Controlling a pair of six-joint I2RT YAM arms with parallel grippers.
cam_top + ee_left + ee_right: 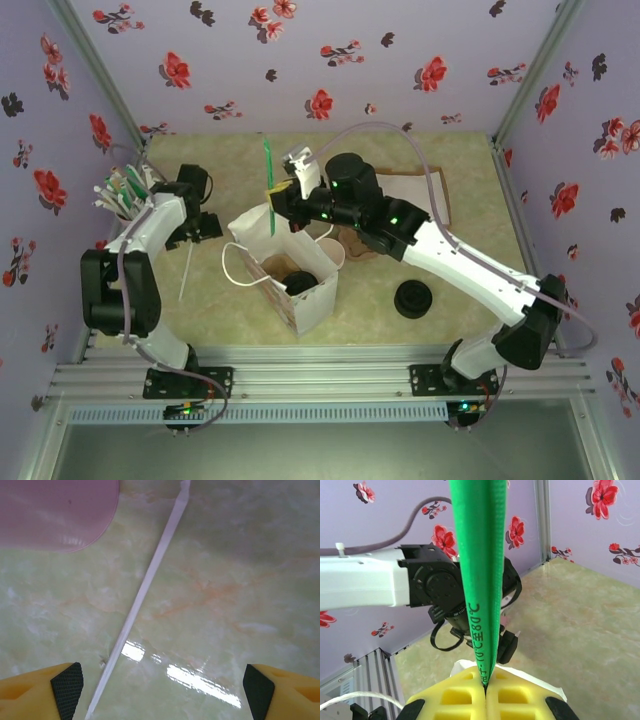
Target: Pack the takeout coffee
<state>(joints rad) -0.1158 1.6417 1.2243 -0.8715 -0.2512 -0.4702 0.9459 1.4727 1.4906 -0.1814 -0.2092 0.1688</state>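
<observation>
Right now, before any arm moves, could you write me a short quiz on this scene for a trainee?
1. True or false: the right hand is shut on a green wrapped stick.
2. Where is the takeout coffee? A) inside the white paper bag; B) beside the bag; C) on top of the bag.
3. Fill in: the left hand hovers over a thin white stick with its jaws ____.
Key: 1 true; 2 A; 3 open.
</observation>
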